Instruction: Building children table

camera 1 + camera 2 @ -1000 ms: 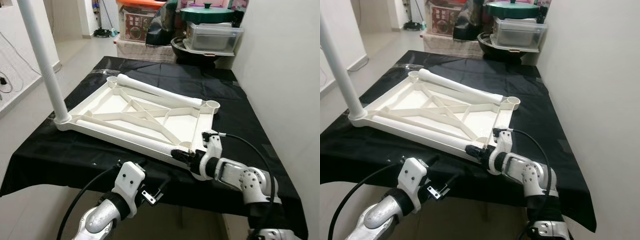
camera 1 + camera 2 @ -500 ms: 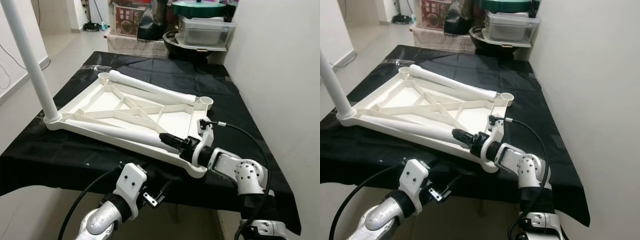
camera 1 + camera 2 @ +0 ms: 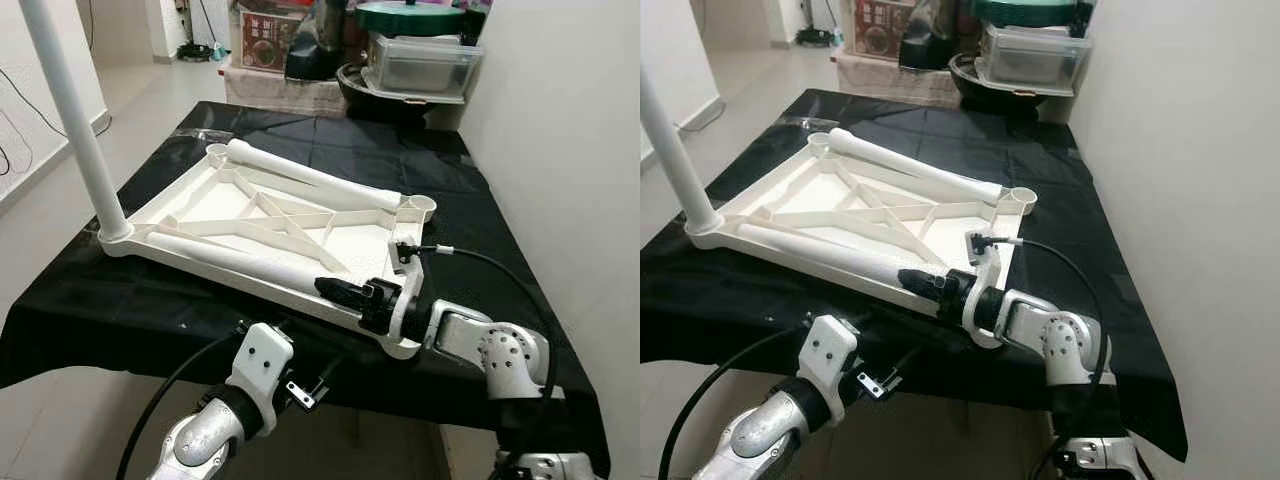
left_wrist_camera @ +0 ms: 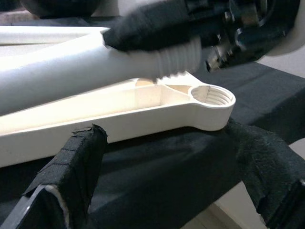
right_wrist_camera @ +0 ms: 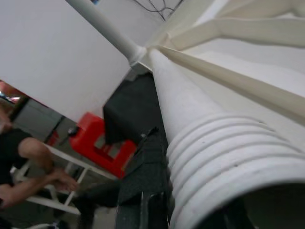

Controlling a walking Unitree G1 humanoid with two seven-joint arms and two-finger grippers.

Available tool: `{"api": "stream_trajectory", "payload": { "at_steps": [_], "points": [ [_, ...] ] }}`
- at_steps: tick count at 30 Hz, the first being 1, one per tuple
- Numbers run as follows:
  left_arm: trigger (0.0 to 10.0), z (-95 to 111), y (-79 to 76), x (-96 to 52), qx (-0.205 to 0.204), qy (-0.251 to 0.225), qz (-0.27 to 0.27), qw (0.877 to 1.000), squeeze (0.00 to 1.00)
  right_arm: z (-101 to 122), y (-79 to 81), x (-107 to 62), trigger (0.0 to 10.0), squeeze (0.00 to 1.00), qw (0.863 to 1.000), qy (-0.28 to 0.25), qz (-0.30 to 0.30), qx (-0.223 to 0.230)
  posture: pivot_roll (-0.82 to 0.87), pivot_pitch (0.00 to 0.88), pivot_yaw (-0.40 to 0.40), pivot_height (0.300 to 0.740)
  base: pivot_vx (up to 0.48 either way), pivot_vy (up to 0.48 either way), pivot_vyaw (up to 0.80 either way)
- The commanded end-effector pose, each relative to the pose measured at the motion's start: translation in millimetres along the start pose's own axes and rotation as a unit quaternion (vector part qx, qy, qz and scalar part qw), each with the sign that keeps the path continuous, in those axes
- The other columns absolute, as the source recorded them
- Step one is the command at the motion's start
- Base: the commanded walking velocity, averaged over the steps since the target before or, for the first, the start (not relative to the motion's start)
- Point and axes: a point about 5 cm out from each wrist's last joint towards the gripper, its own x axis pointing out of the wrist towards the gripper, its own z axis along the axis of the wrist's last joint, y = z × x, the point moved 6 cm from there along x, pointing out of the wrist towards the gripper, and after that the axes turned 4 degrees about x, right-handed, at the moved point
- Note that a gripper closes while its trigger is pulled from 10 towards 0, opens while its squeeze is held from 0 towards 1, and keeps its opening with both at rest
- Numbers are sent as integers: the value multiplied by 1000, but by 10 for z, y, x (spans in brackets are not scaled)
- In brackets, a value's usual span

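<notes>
Right end effector (image 3: pixel 335 290) grips ribbed-threaded white plastic leg (image 3: pixel 235 262).

head eyes look down from above; both wrist views sit close, sharing the threaded leg end (image 4: pixel 176 57).

No words, numbers or brand marks can be read anywhere in these views. The printed box (image 3: pixel 268 22) at the far end of the room, behind the surface, carries a red and white label, but its lettering is too small and blurred to make out. The white plastic table parts carry no visible markings.
</notes>
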Motion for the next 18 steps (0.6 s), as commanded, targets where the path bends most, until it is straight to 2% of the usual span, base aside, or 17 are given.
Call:
{"api": "stream_trajectory", "payload": {
  "at_steps": [1, 9, 11, 12, 13, 14, 15, 16, 18],
  "points": [
    [10000, -27, 5, 23, -1, 4, 3, 1000, 0, 55, -72, -72, 0, 0, 1000, -17, -12, -5, 117, 16, -136, 740, 0, 0, 0],
    [10000, -35, 133, 98, -28, 6, 26, 999, 0, 209, -127, -277, 0, 0, 998, -66, -8, -13, 126, 0, -130, 740, 0, 0, 0],
    [10000, -35, 133, 98, -28, 6, 26, 999, 0, 209, -127, -277, 0, 0, 998, -66, -8, -13, 126, 0, -130, 740, 0, 0, 0],
    [10000, -16, 230, 132, -38, 5, 41, 998, 839, 270, -155, -397, 0, 0, 996, -92, -5, -9, 130, 0, -128, 740, 0, 0, 0],
    [10000, -16, 230, 132, -38, 5, 41, 998, 839, 270, -155, -397, 0, 0, 996, -92, -5, -9, 130, 0, -128, 740, 0, 0, 0],
    [10000, 11, 377, 175, -62, -1, 63, 996, 1000, 334, -208, -544, 0, 0, 992, -127, -7, -1, 130, 0, -118, 740, 0, 0, 0],
    [10000, 11, 377, 175, -62, -1, 63, 996, 1000, 334, -208, -544, 0, 0, 992, -127, -7, -1, 130, 0, -118, 740, 0, 0, 0],
    [10000, 42, 512, 212, -88, -8, 84, 993, 1000, 383, -246, -675, 0, 0, 987, -158, -7, 5, 128, 0, -113, 740, 0, 0, 0],
    [10000, 42, 512, 212, -88, -8, 84, 993, 1000, 383, -246, -675, 0, 0, 987, -158, -7, 5, 128, 0, -113, 740, 0, 0, 0]
  ]
}}
